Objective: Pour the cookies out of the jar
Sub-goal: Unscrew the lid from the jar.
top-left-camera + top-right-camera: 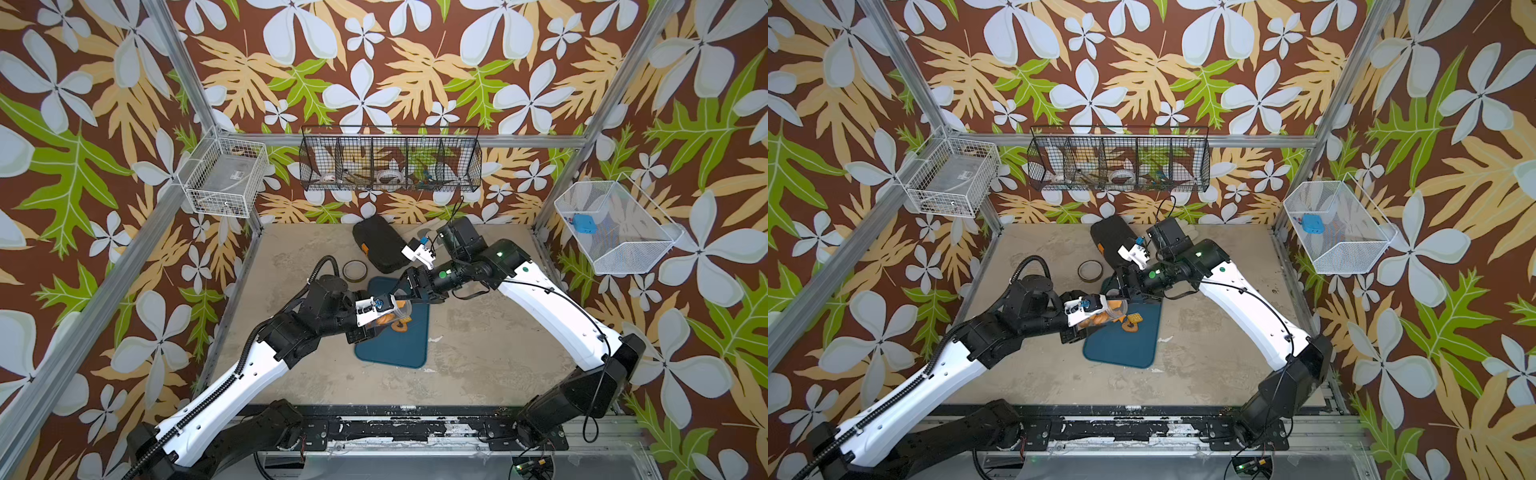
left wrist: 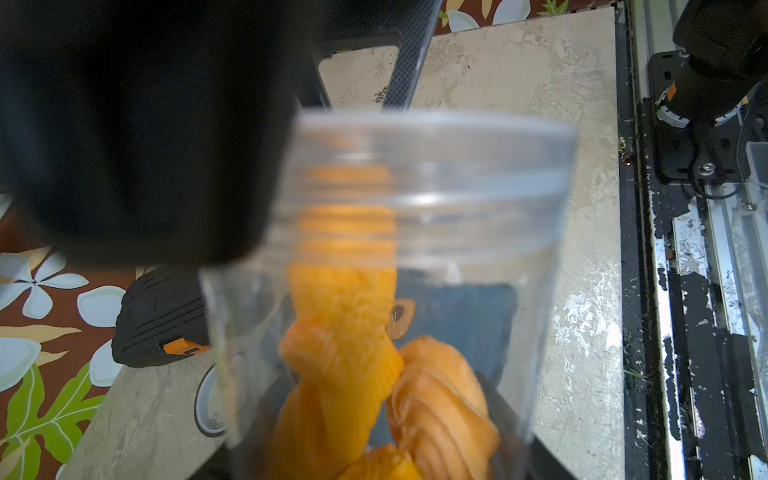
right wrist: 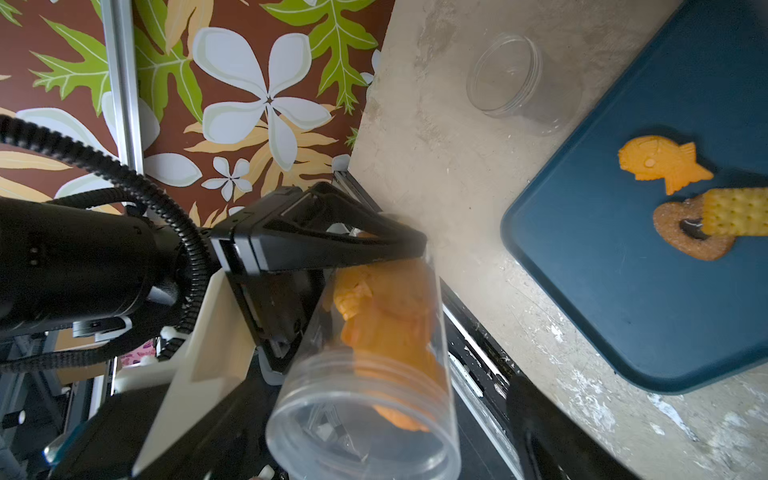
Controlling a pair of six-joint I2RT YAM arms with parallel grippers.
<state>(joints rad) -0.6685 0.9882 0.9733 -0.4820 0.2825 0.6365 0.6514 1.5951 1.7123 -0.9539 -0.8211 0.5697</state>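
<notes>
The clear plastic jar (image 1: 400,312) (image 1: 1113,309) lies tilted over the blue tray (image 1: 395,351) (image 1: 1121,349), and my left gripper (image 1: 388,316) is shut on its body. Several orange cookies (image 2: 345,332) (image 3: 386,307) are still inside the jar. On the tray lie a fish-shaped cookie (image 3: 660,164), a ridged rectangle (image 3: 735,216) and a brown ring (image 3: 681,241), seen from above as a small pile of cookies (image 1: 402,326) (image 1: 1131,323). My right gripper (image 1: 402,293) (image 1: 1121,291) hangs open right at the jar's mouth, holding nothing.
An empty clear container stands on the table beside the tray. A black case with an orange latch (image 1: 380,243) (image 2: 162,320) sits at the back. Wire baskets hang on the walls.
</notes>
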